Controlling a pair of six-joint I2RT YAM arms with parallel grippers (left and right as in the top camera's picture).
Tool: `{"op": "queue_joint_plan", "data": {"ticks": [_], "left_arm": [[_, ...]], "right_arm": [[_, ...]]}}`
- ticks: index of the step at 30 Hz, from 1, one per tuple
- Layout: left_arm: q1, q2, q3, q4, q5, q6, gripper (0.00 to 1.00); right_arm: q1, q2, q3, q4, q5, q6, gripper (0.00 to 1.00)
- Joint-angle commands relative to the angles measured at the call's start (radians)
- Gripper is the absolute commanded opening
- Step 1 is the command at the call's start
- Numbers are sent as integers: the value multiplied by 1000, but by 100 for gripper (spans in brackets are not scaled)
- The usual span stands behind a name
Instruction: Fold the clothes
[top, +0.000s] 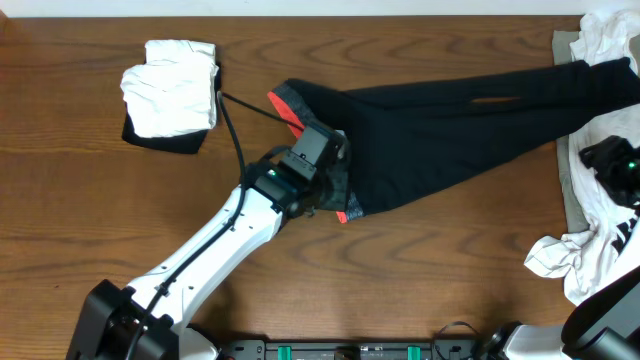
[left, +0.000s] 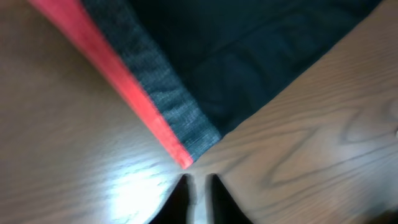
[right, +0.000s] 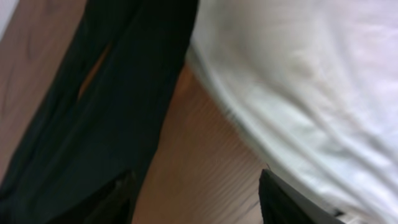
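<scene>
Leggings (top: 450, 120), long and black, lie stretched across the table (top: 70, 200) from the middle of the overhead view to its upper right. Their leg ends reach the heap of white and beige garments (top: 600, 240) at the right edge. The grey waistband (left: 168, 106) with its red edging (left: 118, 81) sits at mid-frame. A folded white garment (top: 170, 88) rests at the upper left.

The left gripper (left: 199, 190) is shut in the air well above the lower corner of the waistband. In the left wrist view the corner ends just ahead of the tips, and no fabric shows between them. The right gripper (right: 196, 190) stands wide over bare wood, with a black leg to its left, white cloth to its right and nothing in its grasp.

The step in hand looks like taking hold of the waistband for the first fold. The left pinch may have missed, so the next move probably calls for a fresh bite further onto the cloth. The right arm would need to catch the leg end.
</scene>
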Motion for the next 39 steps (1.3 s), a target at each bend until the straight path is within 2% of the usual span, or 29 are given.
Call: {"op": "queue_joint_plan", "data": {"ticks": [1,4,5,6,16,39], "left_arm": [[-23,1,4,31,-67,-51,6],[-43,30,-3,69,-98,-51,6],[-47,44,-3,76,-97,-52,6],[-52,66,-3,83,-97,-52,6],[-60,284,-3,127,-97,-89,6],[-60,329,-3,176,-97,-115,6]], "right_arm": [[36,-10,8,-24,-41,-6,66],[58,-10,7,-53,-41,-5,82],[65,-10,7,-59,-41,-5,95],[71,-10,7,-61,-40,-6,99],[75,-10,6,-60,-40,-6,99],[75,-10,6,-60,-40,-6,99]]}}
